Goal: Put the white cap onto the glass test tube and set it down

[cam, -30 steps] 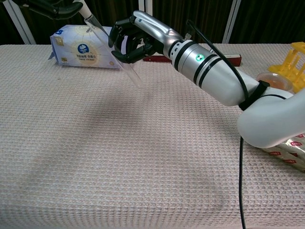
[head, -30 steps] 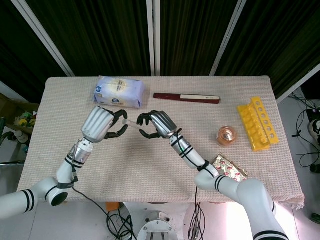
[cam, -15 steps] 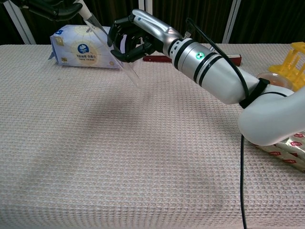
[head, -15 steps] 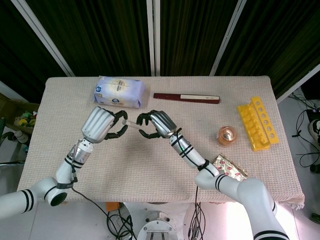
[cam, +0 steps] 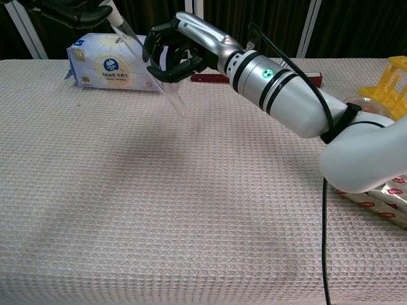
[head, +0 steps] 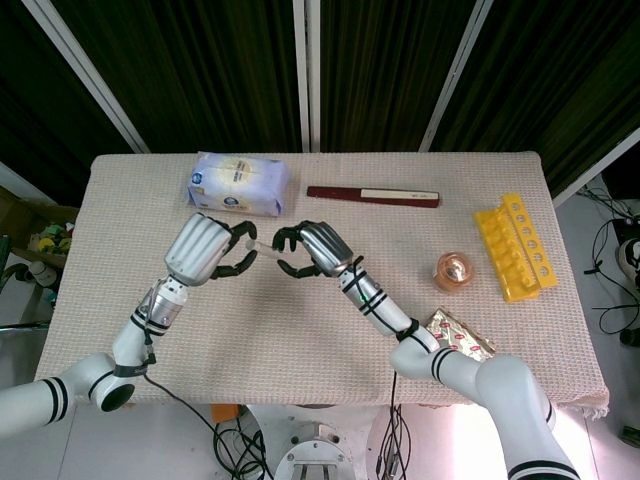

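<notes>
The glass test tube [cam: 166,89] hangs slanted above the table, rounded end down and free. My right hand [cam: 170,49] has its fingers curled around the tube's middle. The white cap [cam: 114,11] sits at the tube's upper end, pinched by my left hand [cam: 70,9], which is mostly cut off at the top of the chest view. In the head view the left hand [head: 207,247] and right hand [head: 312,249] face each other closely, with a short white stretch of the tube [head: 263,245] between them. How far the cap is seated on the tube I cannot tell.
A tissue pack [head: 238,183] lies behind the hands, and a long dark red box [head: 372,196] at the back centre. To the right are an orange jar [head: 454,270], a yellow tube rack [head: 517,246] and a foil packet [head: 458,337]. A woven cloth covers the table [cam: 159,210].
My right hand has stayed in place, and the tube with it. The left hand has barely moved.
</notes>
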Controlling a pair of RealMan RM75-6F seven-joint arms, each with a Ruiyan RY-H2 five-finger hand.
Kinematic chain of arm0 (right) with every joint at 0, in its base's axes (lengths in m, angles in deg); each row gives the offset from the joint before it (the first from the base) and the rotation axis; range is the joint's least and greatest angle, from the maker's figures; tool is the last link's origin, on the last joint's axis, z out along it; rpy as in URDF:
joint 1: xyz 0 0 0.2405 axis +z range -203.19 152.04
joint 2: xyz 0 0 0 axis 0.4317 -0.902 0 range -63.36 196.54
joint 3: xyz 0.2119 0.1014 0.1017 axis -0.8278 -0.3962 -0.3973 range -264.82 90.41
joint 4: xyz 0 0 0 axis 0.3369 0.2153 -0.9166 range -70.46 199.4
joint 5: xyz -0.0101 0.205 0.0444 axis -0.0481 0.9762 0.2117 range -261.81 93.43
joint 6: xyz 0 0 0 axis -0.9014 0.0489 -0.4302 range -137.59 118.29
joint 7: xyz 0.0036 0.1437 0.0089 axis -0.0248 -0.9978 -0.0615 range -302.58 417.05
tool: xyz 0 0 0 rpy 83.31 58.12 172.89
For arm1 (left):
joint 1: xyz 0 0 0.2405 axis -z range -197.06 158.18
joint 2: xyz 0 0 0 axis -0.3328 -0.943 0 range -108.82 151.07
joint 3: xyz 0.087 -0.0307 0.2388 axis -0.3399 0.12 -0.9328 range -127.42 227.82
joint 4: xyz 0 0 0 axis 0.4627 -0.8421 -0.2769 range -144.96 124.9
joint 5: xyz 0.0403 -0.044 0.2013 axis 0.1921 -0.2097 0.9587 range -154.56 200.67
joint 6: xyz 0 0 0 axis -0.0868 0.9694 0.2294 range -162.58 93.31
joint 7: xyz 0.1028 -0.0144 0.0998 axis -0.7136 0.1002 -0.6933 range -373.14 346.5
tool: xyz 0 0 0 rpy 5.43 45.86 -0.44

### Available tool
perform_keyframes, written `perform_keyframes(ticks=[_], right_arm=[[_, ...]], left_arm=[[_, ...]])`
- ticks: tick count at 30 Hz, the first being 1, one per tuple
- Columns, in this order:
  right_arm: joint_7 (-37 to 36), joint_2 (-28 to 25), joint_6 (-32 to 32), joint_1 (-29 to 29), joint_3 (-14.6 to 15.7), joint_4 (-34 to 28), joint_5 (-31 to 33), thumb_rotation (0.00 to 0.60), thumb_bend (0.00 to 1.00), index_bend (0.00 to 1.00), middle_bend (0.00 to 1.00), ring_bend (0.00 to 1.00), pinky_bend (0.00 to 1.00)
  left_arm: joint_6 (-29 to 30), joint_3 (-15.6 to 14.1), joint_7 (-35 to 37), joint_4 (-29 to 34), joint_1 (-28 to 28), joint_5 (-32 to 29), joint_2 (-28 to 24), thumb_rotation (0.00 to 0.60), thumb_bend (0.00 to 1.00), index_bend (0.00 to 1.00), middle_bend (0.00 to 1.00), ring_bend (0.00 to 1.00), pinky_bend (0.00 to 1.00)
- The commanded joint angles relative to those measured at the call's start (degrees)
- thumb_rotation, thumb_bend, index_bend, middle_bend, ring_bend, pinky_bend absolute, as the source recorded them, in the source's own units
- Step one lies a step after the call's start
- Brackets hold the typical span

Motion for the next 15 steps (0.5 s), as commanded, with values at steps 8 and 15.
perform_keyframes(ticks=[8, 15], right_arm=[[-0.7, -0.5, 0.1, -0.1, 0.2, -0.6, -0.3, 0.6, 0.63, 0.82, 0.68, 0.53, 0.45], [-1.2, -0.6, 0.3, -0.2, 0.2, -0.5, -0.3, 0.6, 0.63, 0.82, 0.68, 0.53, 0.44]], left_arm=[[-0.2, -0.1, 1.2, -0.1, 0.1, -0.7, 0.5, 0.474, 0.49, 0.63, 0.93, 0.88, 1.0], [-0.5, 0.0, 2.9, -0.4, 0.2, -1.2, 1.0, 0.477, 0.48, 0.63, 0.93, 0.88, 1.0]])
